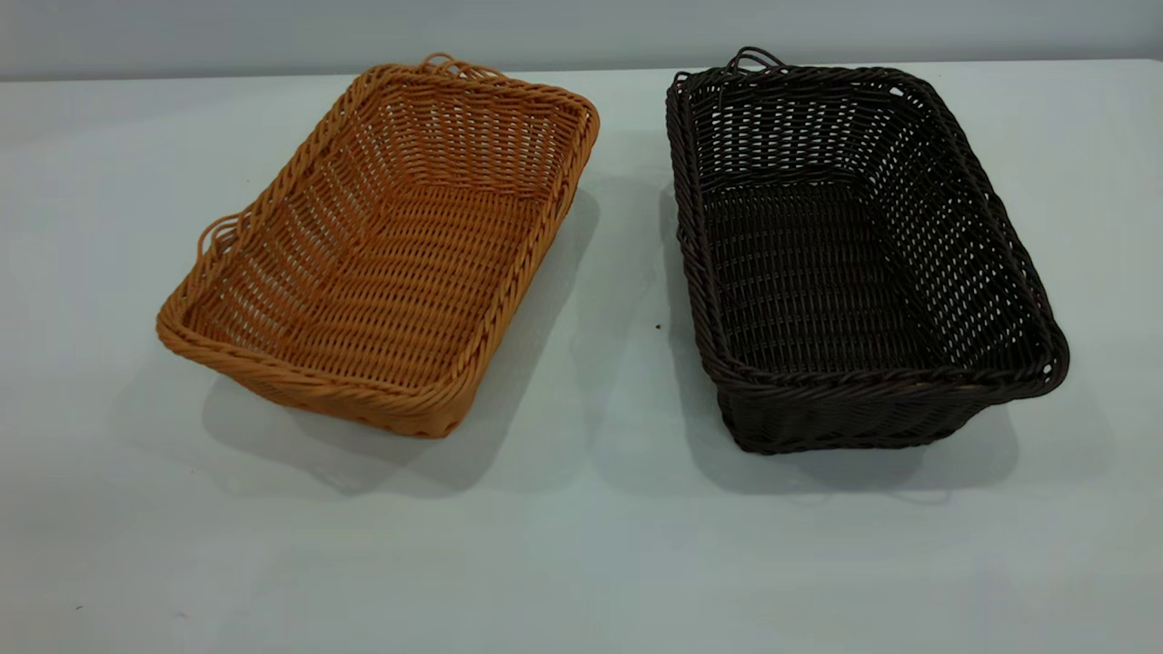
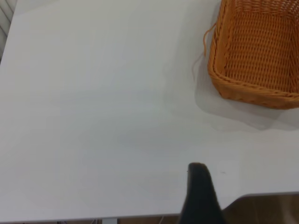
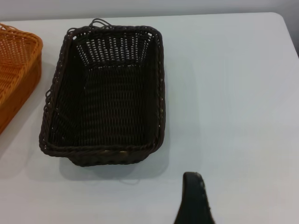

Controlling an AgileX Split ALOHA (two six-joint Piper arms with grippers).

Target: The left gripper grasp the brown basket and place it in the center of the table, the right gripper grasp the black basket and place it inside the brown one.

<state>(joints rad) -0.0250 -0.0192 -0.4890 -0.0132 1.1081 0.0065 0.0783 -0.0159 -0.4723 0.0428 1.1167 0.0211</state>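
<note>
Exterior view, from near to far: a broad stretch of bare white table (image 1: 581,563) fills the foreground. Beyond it two rectangular wicker baskets sit side by side, apart, with a strip of tabletop between them. The brown basket (image 1: 391,254) lies on the left half, turned at an angle so that one corner points toward the camera, with loop handles at its left side and far end. The black basket (image 1: 854,263) sits on the right half, more squarely aligned, with a thin loop handle at its far end. Both stand upright and hold nothing. Neither arm appears in this view.

From the left wrist camera, one black finger of the left gripper (image 2: 201,196) shows near the table's edge, well apart from the brown basket; whether the fingers are apart or together cannot be told. From the right wrist camera, one black finger of the right gripper (image 3: 194,198) hangs over bare table, short of the black basket's near end; its finger spacing cannot be told either.
</note>
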